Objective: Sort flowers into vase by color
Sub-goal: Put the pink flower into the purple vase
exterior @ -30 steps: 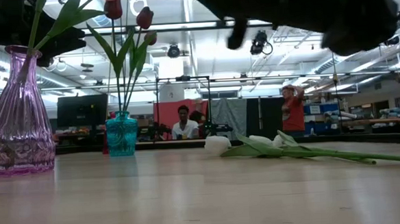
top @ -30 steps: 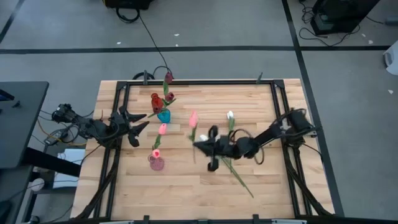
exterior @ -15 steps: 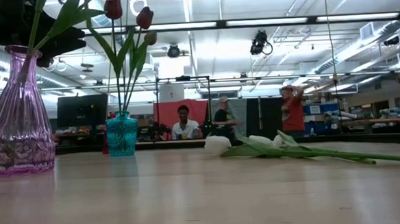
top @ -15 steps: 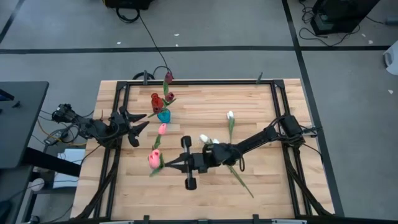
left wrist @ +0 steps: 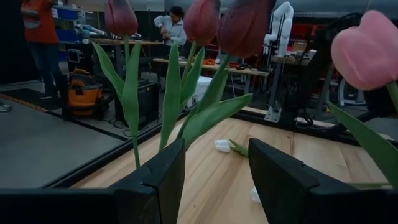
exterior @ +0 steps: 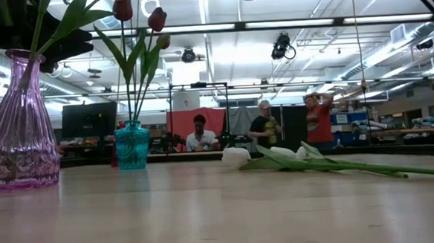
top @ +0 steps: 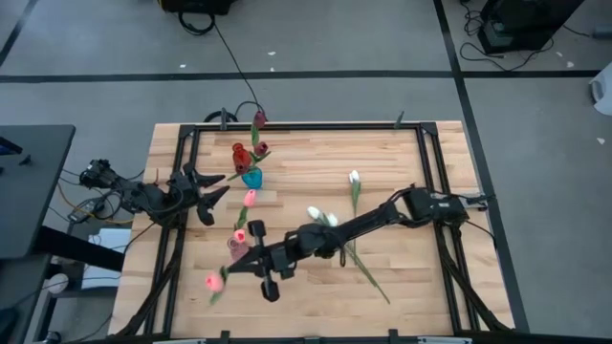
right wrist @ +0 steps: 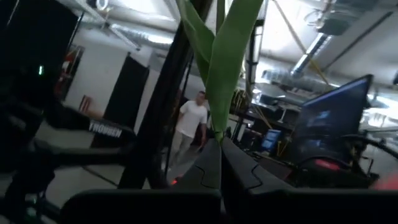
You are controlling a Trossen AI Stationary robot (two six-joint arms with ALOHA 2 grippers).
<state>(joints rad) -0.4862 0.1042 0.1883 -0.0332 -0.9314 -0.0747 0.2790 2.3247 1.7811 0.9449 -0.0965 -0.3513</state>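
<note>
The right gripper (top: 251,265) reaches far across the table to its left-front part, just in front of the pink vase (top: 236,247). Its fingers (right wrist: 208,168) are pressed together on the stem of a pink tulip (top: 213,282). In the high view that tulip's long axis runs diagonally, the head pointing out toward the table's front-left and the stem leading back to the gripper. In the right wrist view its green leaves (right wrist: 219,56) stand up out of the closed fingers.

The left gripper (top: 212,194) waits at the table's left edge, its fingers (left wrist: 163,177) spread apart and holding nothing, aimed toward the teal vase (top: 251,178).

The teal vase holds the maroon tulips (top: 241,153), heads up and stems upright in the low view. The pink vase holds pink tulips (top: 250,199) leaning toward the back.

The white tulips (top: 316,213) lie flat near mid-table: two with heads pointing left, stems running toward the front-right, and another (top: 354,177) behind them with its head toward the back.

Beyond the table, people (exterior: 264,131) stand in the room. A printed word shows on a dark machine part in the right wrist view.
</note>
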